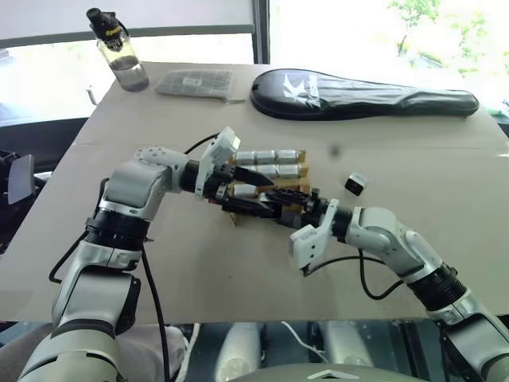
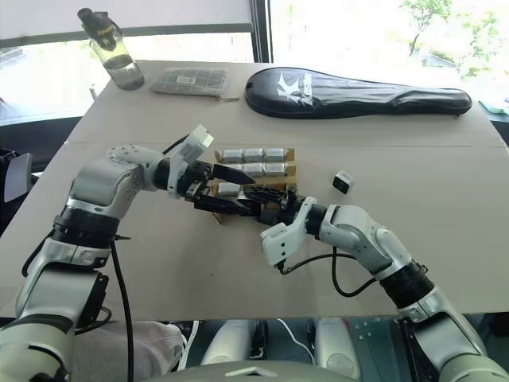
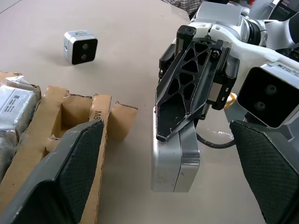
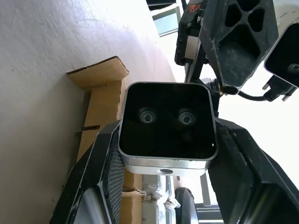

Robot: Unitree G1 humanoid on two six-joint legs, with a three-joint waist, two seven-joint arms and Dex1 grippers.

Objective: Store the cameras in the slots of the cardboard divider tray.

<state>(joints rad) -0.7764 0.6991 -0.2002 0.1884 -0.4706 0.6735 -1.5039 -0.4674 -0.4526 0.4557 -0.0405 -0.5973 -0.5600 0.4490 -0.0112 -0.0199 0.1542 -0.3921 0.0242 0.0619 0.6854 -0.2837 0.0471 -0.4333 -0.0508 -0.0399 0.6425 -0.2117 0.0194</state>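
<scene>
The right gripper is clenched on one of the cameras, held just beside the cardboard divider tray near the middle of the counter. The left gripper stands released over the tray's near slots. A loose camera lies apart, toward the counter's right edge.
</scene>
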